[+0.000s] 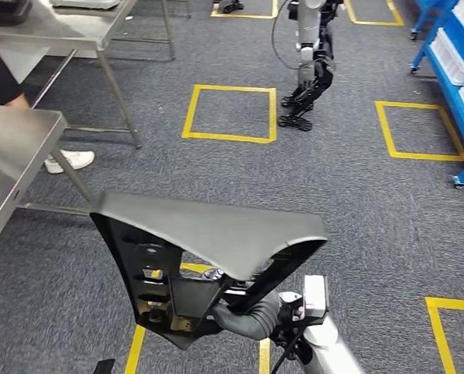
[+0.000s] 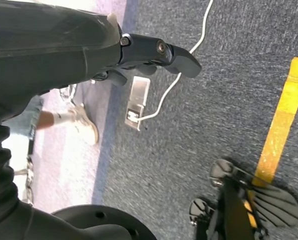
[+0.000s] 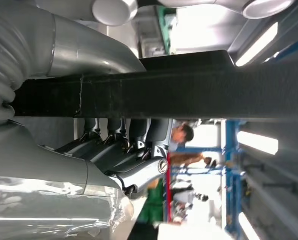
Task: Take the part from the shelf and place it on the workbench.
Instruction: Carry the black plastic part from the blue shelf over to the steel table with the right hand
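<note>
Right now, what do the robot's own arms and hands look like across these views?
The right arm is silver with a small silver box and black cables at the wrist. The right hand has a pale grey ribbed cover, a thick grey thumb and dark fingers with a round screw. The left hand shows dark fingers above a black ribbed cover.

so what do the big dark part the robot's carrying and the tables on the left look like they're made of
The part looks like moulded plastic or composite: matt dark grey, with a smooth curved top and ribbed, holed underside. The right hand holds it from below. The tables look like stainless steel: brushed silver tops with soft reflections, on thin metal legs.
</note>
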Robot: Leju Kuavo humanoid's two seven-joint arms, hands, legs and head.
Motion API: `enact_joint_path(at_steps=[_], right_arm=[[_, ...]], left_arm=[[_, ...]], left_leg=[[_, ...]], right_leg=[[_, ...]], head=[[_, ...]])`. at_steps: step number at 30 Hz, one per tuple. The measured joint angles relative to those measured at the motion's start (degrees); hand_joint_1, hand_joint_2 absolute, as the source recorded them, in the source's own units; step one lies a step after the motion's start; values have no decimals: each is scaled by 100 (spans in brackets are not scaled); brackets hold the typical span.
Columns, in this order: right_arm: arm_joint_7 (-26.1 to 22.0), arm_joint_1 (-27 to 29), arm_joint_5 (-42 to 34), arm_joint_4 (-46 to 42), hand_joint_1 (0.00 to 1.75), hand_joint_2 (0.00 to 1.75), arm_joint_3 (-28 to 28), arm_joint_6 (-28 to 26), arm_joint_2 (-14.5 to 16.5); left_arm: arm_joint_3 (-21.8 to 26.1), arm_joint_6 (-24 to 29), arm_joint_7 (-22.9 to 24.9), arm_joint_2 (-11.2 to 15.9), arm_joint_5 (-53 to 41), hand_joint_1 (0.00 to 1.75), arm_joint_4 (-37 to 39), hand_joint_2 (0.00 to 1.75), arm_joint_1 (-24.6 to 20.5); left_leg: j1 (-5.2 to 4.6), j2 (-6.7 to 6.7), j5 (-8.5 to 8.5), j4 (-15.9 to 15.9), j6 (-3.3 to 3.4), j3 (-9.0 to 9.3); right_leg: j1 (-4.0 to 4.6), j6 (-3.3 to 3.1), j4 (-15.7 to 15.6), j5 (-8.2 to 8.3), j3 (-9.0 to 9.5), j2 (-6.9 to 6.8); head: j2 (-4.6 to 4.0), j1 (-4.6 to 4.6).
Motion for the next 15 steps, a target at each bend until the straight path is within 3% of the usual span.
enact_joint_path(at_steps=[2,3,4,5,7,9,12,14,15], right_arm=[[-1,13,1,8,175,175,-1,1,-2],[0,19,1,12,175,175,0,1,-2],[1,23,1,15,175,175,1,2,-2],[1,24,2,17,175,175,1,2,-1],[2,19,2,16,175,175,0,2,-1],[2,10,2,15,175,175,0,1,-1],[3,-9,-29,24,175,175,3,31,7],[1,-38,-76,58,175,175,5,66,29],[-1,-49,-90,89,175,175,6,75,39]], left_arm=[[1,1,-2,0,0,0,0,175,-17],[1,1,-2,0,0,0,0,175,-13],[1,1,-1,1,0,0,0,175,-6],[1,1,-1,3,-1,0,0,175,0],[1,-1,-1,6,0,0,0,175,-4],[1,-3,-2,6,0,0,0,175,-13],[1,17,52,8,-7,0,0,175,1],[2,39,140,13,-15,0,0,175,-2],[2,44,170,16,-19,0,0,175,-9]], left_leg=[[42,147,-309,724,-72,-328],[66,170,-345,907,-101,-406],[88,192,-277,872,-127,-376],[105,232,-117,600,-148,-226],[109,433,194,-190,-164,192],[79,557,285,-570,-96,385],[39,433,287,-574,47,366],[41,340,307,-588,125,367],[38,290,314,-589,154,367]], right_leg=[[3,-1,1,-7,0,-173],[2,7,4,-15,0,-250],[-2,21,12,-25,1,-322],[-11,44,26,-41,5,-388],[-11,114,79,-93,8,-499],[9,183,126,-133,6,-573],[-20,273,144,-172,27,-622],[-57,317,406,-384,-70,-428],[-67,324,725,-573,-207,-292]], head=[[-1,-2],[-1,-2],[-1,-2],[0,-2],[0,-5],[-1,-1],[-1,4],[-1,9],[0,14]])
